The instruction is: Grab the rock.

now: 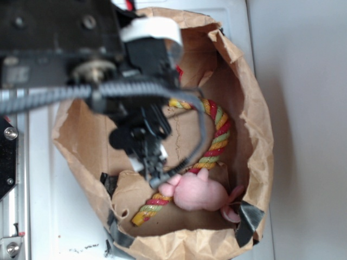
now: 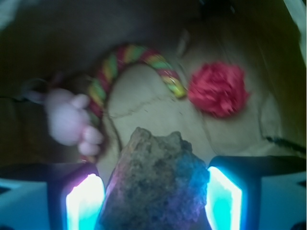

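Gripping looks nearly settled: my tool point(image 2: 153, 201) has the rock point(image 2: 156, 184) between its two lit fingers point(image 2: 84, 203), apparently clamped on it, down inside the paper bag point(image 1: 255, 135) near the middle of its floor. Lifting remains; whether the rock has left the floor I cannot tell.

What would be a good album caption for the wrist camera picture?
Rock between the pincer fingers, with a red paper ball, striped rope and pink toy beyond.
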### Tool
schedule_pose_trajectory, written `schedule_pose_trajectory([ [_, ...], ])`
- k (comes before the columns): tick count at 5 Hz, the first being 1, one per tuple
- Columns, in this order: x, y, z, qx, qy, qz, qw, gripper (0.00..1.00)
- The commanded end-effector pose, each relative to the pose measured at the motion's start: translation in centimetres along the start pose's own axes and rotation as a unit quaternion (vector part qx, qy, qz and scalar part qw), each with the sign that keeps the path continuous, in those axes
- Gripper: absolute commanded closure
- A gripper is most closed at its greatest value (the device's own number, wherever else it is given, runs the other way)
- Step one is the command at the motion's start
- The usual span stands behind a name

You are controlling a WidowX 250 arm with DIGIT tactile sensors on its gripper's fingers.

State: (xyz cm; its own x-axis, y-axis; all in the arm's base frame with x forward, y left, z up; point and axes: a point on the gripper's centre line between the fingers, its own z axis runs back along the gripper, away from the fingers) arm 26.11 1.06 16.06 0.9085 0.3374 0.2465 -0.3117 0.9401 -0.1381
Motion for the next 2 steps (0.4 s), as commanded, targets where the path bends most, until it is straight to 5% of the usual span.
schedule_pose_trajectory([
  [1,1.47,-1.23,3.58,-0.004,-0.065,-0.064,0.996,1.00],
  [2,1.81,-1.47,4.08,0.001,-0.062,-0.074,0.995,1.00],
])
